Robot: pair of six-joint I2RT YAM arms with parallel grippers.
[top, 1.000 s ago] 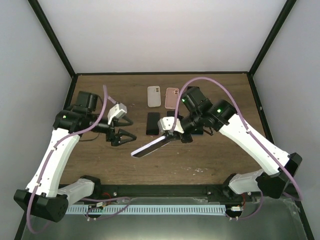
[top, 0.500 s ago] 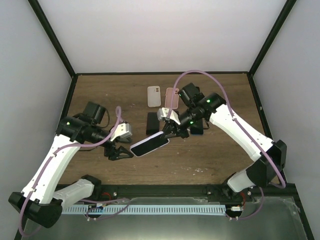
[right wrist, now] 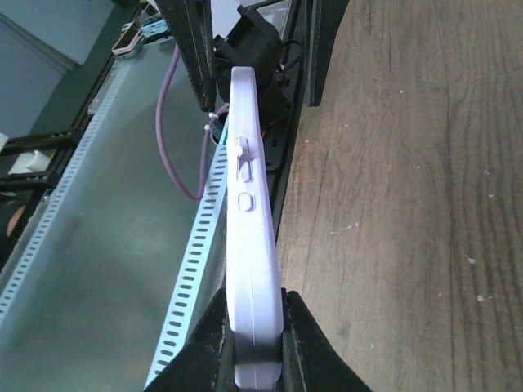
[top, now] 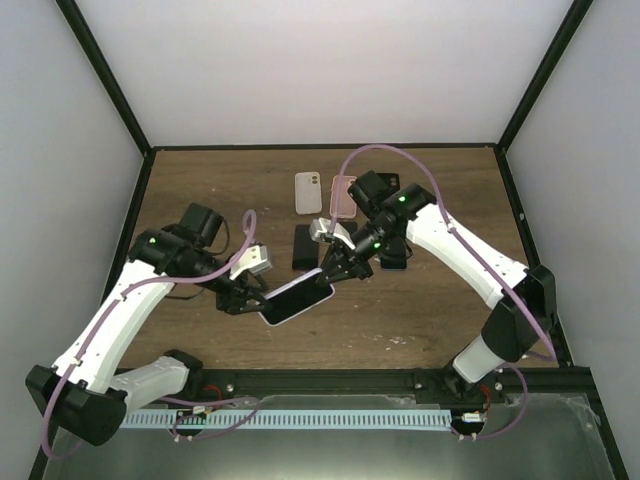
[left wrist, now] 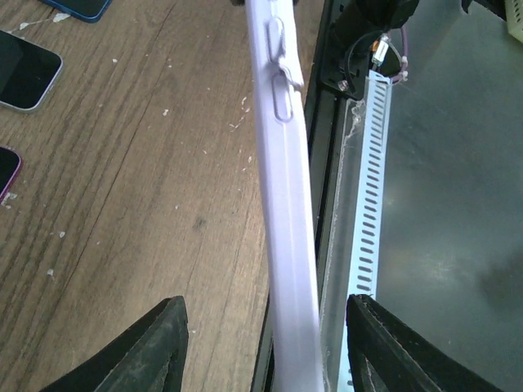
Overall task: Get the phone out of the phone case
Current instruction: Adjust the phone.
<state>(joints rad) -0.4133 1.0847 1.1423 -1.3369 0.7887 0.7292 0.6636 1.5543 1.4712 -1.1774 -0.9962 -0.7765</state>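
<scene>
Phone [right wrist: 248, 237] within right gripper [right wrist: 253, 331] (one end)

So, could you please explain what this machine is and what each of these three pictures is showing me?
The machine is a left arm and a right arm, bolted at the near edge of a wooden table. The wide picture looks down from above and behind them; the other two come from a camera on each wrist. The right gripper is clamped on one end of a phone in a lilac case, lifted off the table. The left gripper straddles the other end, fingers open, not touching it. On the table lie a white case, a pink case, a black phone and a few more phones.
</scene>
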